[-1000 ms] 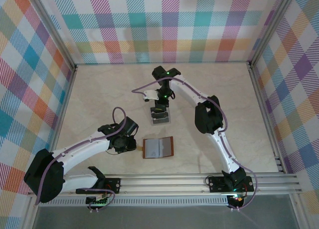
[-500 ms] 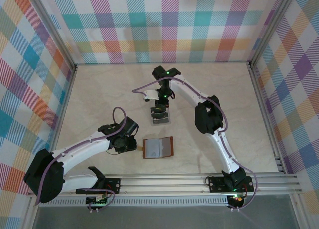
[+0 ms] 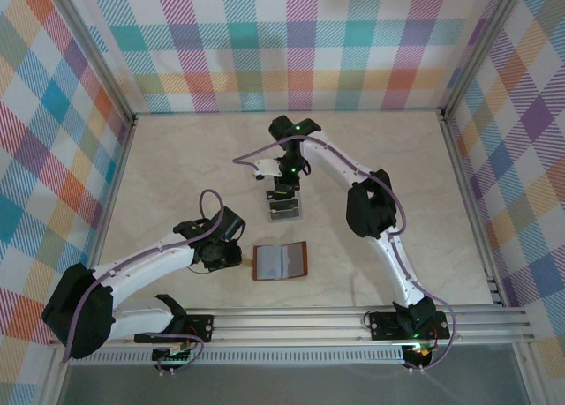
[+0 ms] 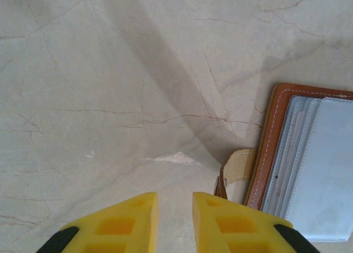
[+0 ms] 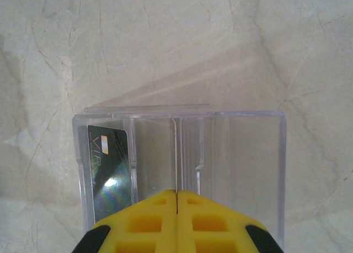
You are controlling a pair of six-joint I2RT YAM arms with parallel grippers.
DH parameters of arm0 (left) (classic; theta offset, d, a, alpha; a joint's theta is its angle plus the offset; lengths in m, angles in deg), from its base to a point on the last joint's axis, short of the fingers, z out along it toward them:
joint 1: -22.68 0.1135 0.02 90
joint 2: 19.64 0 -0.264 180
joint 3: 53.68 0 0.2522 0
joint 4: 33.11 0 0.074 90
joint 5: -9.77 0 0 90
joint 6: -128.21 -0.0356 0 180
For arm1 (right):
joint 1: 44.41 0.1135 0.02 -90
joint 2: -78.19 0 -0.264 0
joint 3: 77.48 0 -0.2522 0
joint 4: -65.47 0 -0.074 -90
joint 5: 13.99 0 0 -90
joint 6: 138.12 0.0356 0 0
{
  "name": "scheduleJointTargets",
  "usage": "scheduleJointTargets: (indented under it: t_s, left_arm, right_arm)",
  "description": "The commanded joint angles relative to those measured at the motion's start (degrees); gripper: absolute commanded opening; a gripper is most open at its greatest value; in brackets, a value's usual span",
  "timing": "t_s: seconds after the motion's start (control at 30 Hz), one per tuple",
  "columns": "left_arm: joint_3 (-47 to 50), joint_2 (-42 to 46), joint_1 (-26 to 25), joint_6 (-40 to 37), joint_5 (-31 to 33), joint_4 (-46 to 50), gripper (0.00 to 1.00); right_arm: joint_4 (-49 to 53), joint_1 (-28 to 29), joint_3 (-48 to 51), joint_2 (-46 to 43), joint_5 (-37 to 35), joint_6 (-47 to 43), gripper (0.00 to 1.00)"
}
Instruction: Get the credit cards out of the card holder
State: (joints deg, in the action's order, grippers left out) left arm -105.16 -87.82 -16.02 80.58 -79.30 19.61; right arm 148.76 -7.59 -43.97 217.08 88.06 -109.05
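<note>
Extraction is looking nearly done, judging by how things are lying: the dark grey card (image 5: pixel 107 170) is sitting in the left-hand compartment of a clear plastic box (image 5: pixel 242 154) in the middle of the overhead view, while the card holder (image 3: pixel 281 261) is lying open and flat on the marble-patterned counter (image 4: pixel 110 71) just below that box, nearer the arm bases. In the right wrist view the right pincer (image 5: pixel 176 200) is hovering over the box's near edge with its yellow fingers closed on a thin card seen edge-on, so the drop-off of that card appears still under way. The left pincer (image 4: pixel 174 209) is hanging low over bare counter at the left of the wallet, its fingers parted by a narrow gap and carrying nothing, with the snap tab (image 4: pixel 238 167) just to the upper right of it. Inside the brown leather, at the right edge of the left wrist view, a pale whitish-blue panel (image 4: pixel 325 170) is showing over greyish sleeves; I am taking it for an empty clear sleeve, as its edges are hard to separate from the pockets. The next move is calling for the right pincer to go on placing its thin card at the clear box while the left stays still.
</note>
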Motion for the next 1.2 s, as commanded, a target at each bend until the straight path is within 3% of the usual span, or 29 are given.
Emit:
scheduleJointTargets:
  t_s: [0.0, 0.8, 1.17]
  left_arm:
    - [0.7, 0.4, 0.6, -0.7, -0.5, 0.9, 0.24]
    - [1.2, 2.5, 0.6, -0.5, -1.2, 0.8, 0.25]
    - [1.5, 3.2, 0.6, -0.6, -1.5, 0.8, 0.25]
  right_arm:
    - [1.9, 0.4, 0.1, -3.8, 1.1, -1.0, 0.01]
    - [7.6, 1.8, 0.4, -8.5, 1.4, 0.5, 0.00]
    - [6.9, 2.3, 5.0, -9.7, 1.6, 2.2, 0.00]
